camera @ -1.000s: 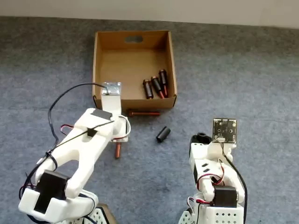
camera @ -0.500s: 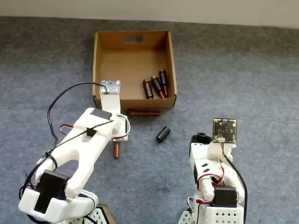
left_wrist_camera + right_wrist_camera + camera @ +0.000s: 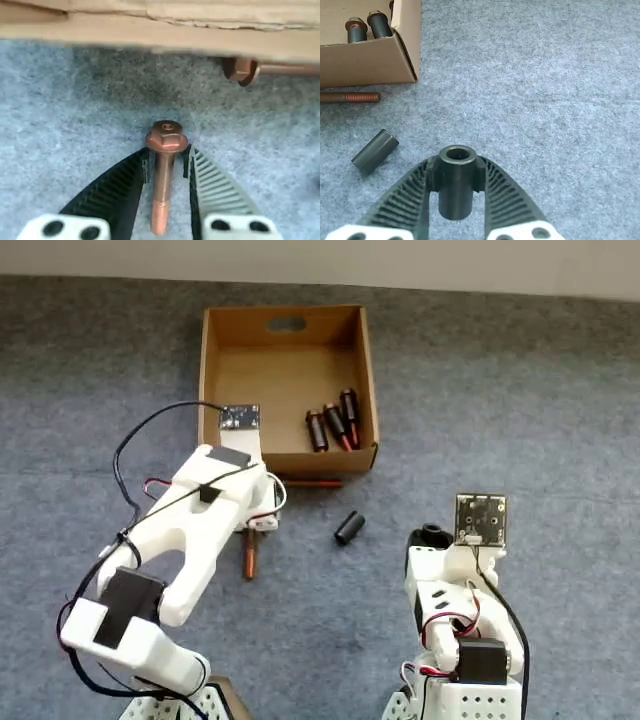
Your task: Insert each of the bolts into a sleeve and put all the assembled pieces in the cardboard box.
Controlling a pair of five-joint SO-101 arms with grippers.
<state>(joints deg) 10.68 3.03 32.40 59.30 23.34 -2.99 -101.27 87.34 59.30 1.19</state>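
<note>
The left arm has leaned forward, its left hand (image 3: 167, 152) now open astride the bolt (image 3: 162, 200) lying mid-table near the cardboard box (image 3: 290, 458), poised to grasp; the right hand (image 3: 456, 162) grips a sleeve (image 3: 455, 195).

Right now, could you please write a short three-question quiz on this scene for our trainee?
1. True or false: the right gripper holds a sleeve.
2. How many assembled pieces lie in the cardboard box? A: two. B: three. C: four.
3. Fill in the blank: the left gripper has a finger on each side of a ____ lying on the carpet.
Key: 1 true; 2 B; 3 bolt.
</note>
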